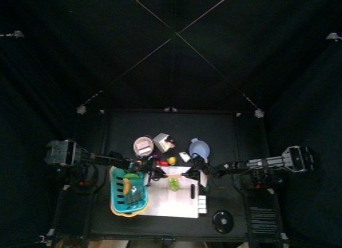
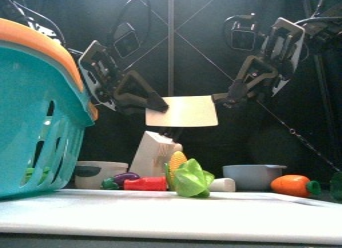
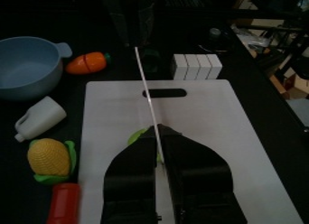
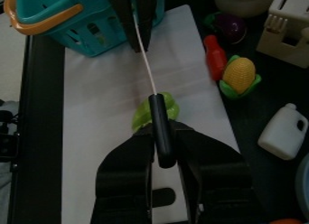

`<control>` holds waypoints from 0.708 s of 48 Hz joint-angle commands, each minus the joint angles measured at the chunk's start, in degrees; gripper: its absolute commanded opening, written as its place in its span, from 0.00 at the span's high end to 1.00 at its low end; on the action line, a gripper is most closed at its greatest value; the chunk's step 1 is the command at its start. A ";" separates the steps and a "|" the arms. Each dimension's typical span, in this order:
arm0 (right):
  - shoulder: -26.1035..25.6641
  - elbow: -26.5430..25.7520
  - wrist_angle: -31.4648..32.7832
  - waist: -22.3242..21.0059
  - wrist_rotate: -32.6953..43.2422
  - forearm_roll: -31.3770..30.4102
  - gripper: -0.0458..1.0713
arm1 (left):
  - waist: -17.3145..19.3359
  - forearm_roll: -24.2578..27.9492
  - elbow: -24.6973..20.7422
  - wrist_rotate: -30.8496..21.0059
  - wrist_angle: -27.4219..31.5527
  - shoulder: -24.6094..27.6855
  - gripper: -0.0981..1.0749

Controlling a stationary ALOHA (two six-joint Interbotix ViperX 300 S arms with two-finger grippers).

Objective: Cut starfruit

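The right gripper (image 4: 160,128) has its fingers clamped on the black handle of a knife (image 4: 145,60), and the thin blade runs straight out ahead of them, lengthwise along the white cutting board (image 3: 229,128) toward the other arm. The starfruit (image 4: 167,108) lies on the board just past these fingertips, right under the part of the blade nearest the handle; it shows as a small yellow-green lump poking out on both sides of the steel. The left gripper (image 3: 157,137) hangs over the same spot from the opposite end, the fruit peeking out beside its fingertips and the blade's edge lining up between them; whether those fingers are apart or pressed on something I cannot tell. The fruit looks to be in one piece, with most of it in plain view below the knife, and no slices lie on the board. So the knife is in hand and lined up over the fruit, while the cut itself appears at most barely begun, with pressing the blade down through the fruit left to do.
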 commanded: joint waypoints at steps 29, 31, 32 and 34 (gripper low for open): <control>4.31 -0.53 0.09 -1.23 0.35 -3.08 0.49 | -3.43 -0.62 -2.02 0.26 2.99 3.43 0.58; 4.31 -0.53 0.09 -1.23 0.35 -2.99 0.49 | -3.87 -0.62 -2.20 0.26 3.78 3.43 0.58; 4.31 -0.44 0.09 -1.23 0.35 -2.99 0.49 | -4.13 -0.62 -2.29 0.35 4.31 3.52 0.58; 4.31 -0.44 0.09 -1.23 0.35 -2.99 0.49 | -4.48 -0.62 -2.46 0.35 5.19 3.52 0.58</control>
